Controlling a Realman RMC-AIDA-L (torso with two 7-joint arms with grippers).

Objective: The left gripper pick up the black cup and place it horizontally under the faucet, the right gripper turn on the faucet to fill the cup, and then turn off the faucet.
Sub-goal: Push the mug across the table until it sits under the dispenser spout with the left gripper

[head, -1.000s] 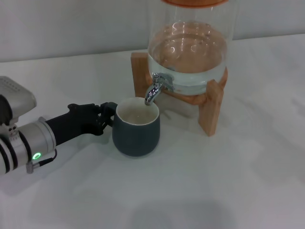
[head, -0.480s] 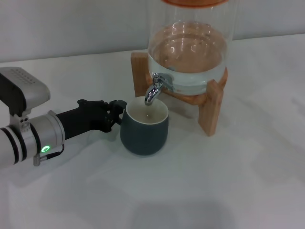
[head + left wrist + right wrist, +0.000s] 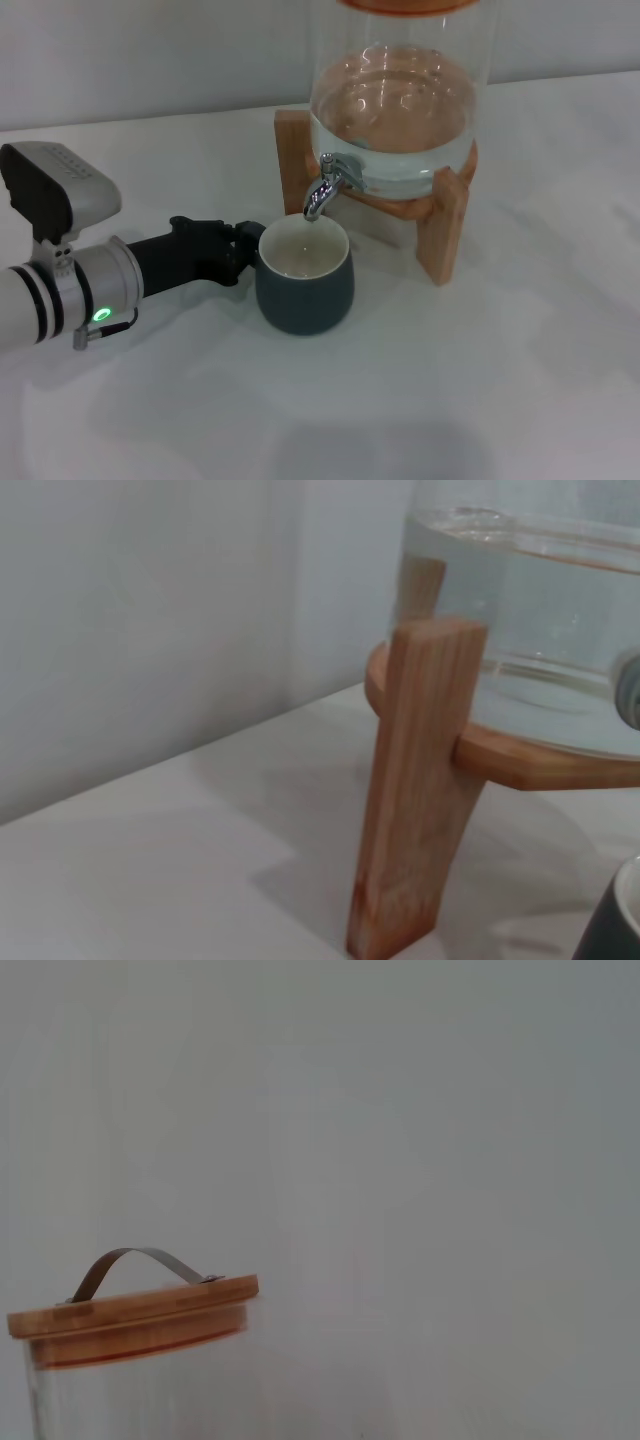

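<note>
Head view: the left gripper [image 3: 243, 251] reaches in from nine o'clock, its fingers closed on the handle side of the black cup [image 3: 304, 277], which stands upright on the white table [image 3: 500, 380] with its mouth directly below the faucet [image 3: 322, 188]. The placing step looks nearly finished; next, the lever needs turning.
Left wrist view: wooden stand [image 3: 415, 790], cup rim at five o'clock.
Right wrist view: only the dispenser lid [image 3: 130, 1310]; the right gripper is unseen
</note>
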